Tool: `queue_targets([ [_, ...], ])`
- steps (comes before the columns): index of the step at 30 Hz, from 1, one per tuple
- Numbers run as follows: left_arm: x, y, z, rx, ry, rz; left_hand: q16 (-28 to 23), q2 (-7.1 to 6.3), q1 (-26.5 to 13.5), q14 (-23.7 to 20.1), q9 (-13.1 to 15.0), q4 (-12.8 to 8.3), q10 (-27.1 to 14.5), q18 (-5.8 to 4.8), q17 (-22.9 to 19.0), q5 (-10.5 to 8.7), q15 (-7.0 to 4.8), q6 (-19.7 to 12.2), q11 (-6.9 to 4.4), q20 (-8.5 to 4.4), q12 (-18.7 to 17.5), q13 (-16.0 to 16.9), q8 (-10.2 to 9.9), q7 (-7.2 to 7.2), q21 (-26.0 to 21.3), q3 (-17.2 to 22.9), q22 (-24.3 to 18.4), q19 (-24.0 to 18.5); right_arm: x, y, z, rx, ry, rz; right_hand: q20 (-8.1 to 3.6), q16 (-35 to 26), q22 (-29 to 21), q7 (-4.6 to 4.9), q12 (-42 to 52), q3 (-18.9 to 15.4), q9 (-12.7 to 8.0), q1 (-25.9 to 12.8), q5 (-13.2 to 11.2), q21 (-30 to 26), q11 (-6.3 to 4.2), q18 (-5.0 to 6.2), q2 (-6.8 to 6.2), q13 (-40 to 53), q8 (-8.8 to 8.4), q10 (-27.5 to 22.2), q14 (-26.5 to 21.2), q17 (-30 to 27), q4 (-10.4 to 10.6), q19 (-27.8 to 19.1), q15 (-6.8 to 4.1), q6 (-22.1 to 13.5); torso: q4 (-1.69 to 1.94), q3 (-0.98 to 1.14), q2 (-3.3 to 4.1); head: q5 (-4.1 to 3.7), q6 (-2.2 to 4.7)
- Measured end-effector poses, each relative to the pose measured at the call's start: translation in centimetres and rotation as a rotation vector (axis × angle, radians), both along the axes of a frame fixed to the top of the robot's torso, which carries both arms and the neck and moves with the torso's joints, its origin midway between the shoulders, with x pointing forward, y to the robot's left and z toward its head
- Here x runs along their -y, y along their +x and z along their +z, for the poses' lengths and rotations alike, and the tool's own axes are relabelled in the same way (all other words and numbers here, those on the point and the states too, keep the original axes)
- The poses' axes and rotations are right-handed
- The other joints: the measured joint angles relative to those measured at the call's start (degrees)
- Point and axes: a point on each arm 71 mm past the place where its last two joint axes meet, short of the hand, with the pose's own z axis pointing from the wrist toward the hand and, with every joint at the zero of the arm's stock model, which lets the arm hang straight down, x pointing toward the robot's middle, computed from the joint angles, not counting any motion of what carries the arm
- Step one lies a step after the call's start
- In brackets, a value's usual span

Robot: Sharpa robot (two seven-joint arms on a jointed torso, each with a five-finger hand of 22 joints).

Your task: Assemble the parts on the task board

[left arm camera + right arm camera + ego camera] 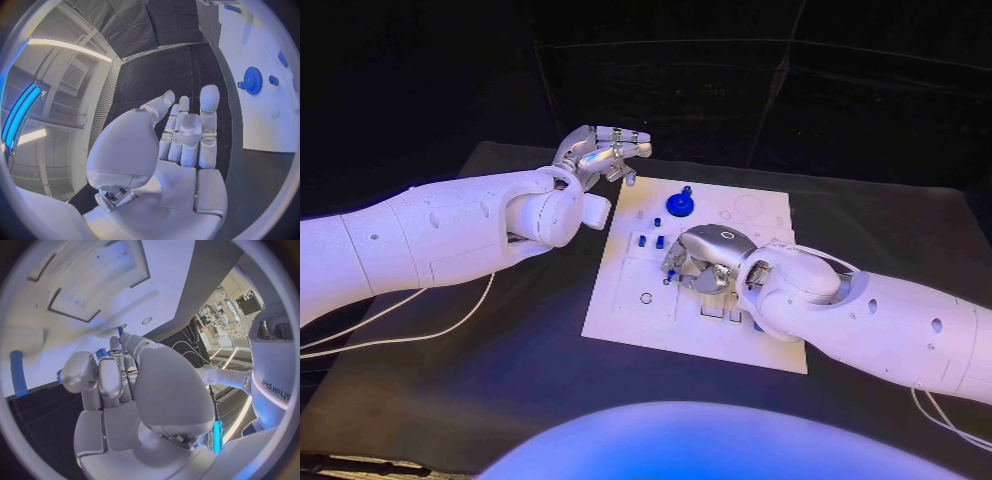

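Silver fingers of the right hand (705, 262) curl down onto the flat white task board (635, 318), pinching a small blue peg (672, 272) – left hand (600, 153) spread, holding nothing, beside the toothed blue gear (679, 205) standing on the board

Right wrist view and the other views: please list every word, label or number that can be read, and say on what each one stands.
"sharpa", dark letters seen turned and mirrored, on the robot's white body in the right wrist view.
Task board: faint markings beside the slots, too small to read.
Blue gear, left hand and right hand: no text to be seen.
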Motion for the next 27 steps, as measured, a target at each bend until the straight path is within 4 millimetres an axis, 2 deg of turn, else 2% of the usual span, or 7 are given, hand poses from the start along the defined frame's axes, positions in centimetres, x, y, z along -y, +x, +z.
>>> queue_targets([
  [17, -0.03, 0.05, -0.04, -0.003, -0.001, -0.002, 0.0, 0.0, 0.0, 0.0, 0.0, 0.0, 0.0, 0.0, 0.0, 0.0, 0.0, 0.0, 0.0, 0.0, 0.0, 0.0, 0.0, 0.0, 0.0, 0.0, 0.0, 0.0, -0.54, -0.16, -0.13, -0.004, -0.003, 0.01, 0.0, 0.0, -0.1, 0.0, 0.0, 0.2, 0.0, -0.2, 0.0, 0.0, 0.0, 0.0, -0.21, 0.0, -0.06, 0.0, 0.0, 0.1, -0.2, 0.0, 0.0, 0.0, 0.01, -0.01, -0.01, 0.25, 0.0],
  [22, 0.03, 0.05, -0.05, -0.004, -0.001, -0.004, 0.0, 0.0, 0.0, 0.0, 0.0, 0.0, 0.0, 0.0, 0.0, 0.0, 0.0, 0.0, -0.02, 0.0, 0.0, 0.0, 0.0, 0.0, 0.0, 0.0, 0.0, 0.0, -0.61, -0.09, -0.29, -0.009, -0.02, 0.01, 0.0, 0.0, -0.1, 0.0, 0.0, 0.2, 0.0, -0.5, 0.0, 0.0, 0.0, 0.0, 0.08, 0.0, -0.07, 0.0, 0.0, 0.1, -0.2, 0.0, 0.0, 0.0, 0.02, -0.03, -0.01, 0.27, 0.0],
  [27, 0.01, 0.06, -0.07, -0.004, -0.001, -0.004, 0.0, 0.0, 0.0, 0.0, 0.0, 0.0, -0.2, 0.0, -0.1, 0.0, 0.0, 0.0, -0.22, 0.0, 0.0, 0.0, 0.2, 0.0, 0.0, 0.0, -0.1, 0.0, -0.75, -0.04, -0.34, -0.014, -0.035, 0.011, 0.0, 0.0, -0.2, -0.04, -0.3, 0.0, 0.0, -0.9, 0.0, 0.0, 0.0, 0.0, -0.3, 0.1, -0.07, 0.0, 0.0, 0.0, -0.4, 0.0, 0.0, 0.0, 0.04, -0.03, -0.01, 0.32, 0.0],
])
